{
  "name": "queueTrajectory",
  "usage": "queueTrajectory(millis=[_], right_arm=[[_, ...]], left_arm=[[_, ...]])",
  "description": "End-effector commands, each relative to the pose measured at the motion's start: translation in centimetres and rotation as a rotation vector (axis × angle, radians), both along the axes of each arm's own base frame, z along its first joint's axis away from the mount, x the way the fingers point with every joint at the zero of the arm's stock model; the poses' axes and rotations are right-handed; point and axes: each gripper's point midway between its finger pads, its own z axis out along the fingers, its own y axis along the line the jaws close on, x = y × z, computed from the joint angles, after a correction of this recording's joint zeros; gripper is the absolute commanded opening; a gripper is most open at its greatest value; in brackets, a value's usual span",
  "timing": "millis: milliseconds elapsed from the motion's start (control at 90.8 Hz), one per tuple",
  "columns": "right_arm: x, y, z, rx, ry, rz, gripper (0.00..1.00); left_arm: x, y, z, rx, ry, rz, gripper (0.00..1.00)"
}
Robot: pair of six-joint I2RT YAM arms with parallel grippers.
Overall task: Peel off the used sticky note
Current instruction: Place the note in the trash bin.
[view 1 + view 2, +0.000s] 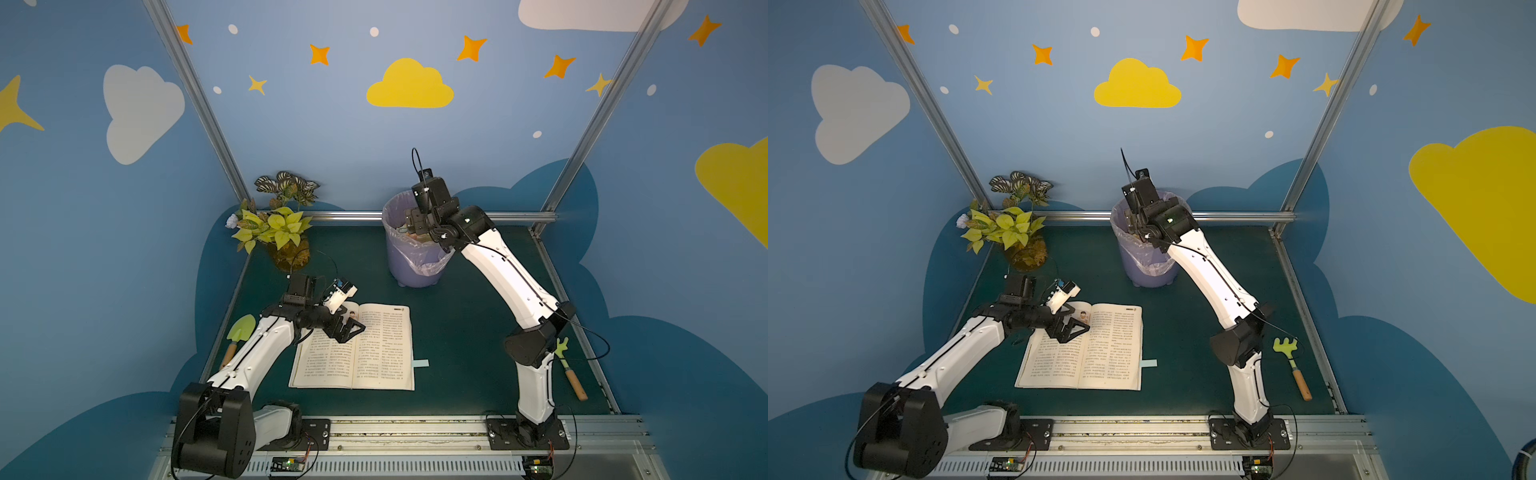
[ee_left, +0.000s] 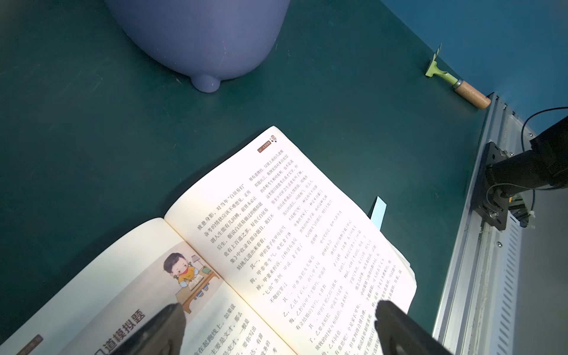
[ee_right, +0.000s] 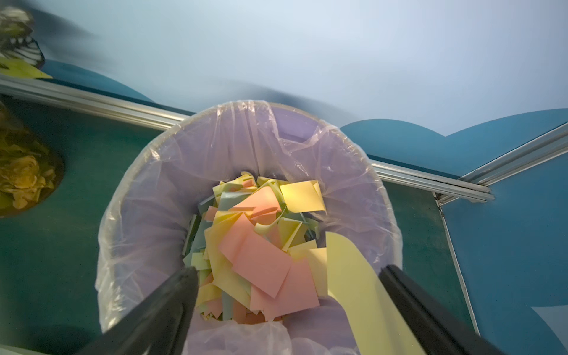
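**Yellow note at the open right pincer, above the bin**

Left of the open book [image 1: 374, 351], the left arm comes in low with its elbow bent and its forearm slanting toward the pages. The left gripper [image 1: 348, 325] hovers over the book's left page near its far edge, jaws wide and empty.

From the book's right edge a pale blue tab [image 2: 378, 212] pokes out flat, its long axis pointing away from the book. Neither pincer is at it, though the left gripper is the nearer one.

Beyond the book's far right corner stands the lined bin [image 1: 411, 262]. The right arm stretches up and forward past the book's right side, wrist bent down, so the right gripper [image 3: 287, 272] points into the bin's mouth with its jaws wide.

The yellow sticky note [image 3: 353, 276] lies along the inner face of one finger, its long axis running with that finger. The heap of discarded notes [image 3: 261, 246] is directly below it. I cannot tell whether the note clings to the finger or hangs free.

I judge the peeling done. The drop turns on the note parting from that finger while inside the rim.
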Motion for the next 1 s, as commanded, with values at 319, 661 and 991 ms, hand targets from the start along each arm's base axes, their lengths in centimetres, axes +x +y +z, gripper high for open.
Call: queueTrajectory(millis=[319, 661, 991], right_arm=[[-2.7, -2.4, -5.0, -0.117, 0.13, -0.037, 0.97], [-2.0, -1.6, -2.9, -0.027, 0.077, -0.01, 0.97], [-2.7, -0.1, -3.2, 0.191, 0.147, -0.001, 0.97]], left_arm=[[-0.5, -0.1, 0.0, -0.011, 0.001, -0.011, 1.0], [-0.5, -0.1, 0.0, -0.012, 0.002, -0.013, 1.0], [-0.7, -0.2, 0.0, -0.017, 0.003, -0.019, 1.0]])
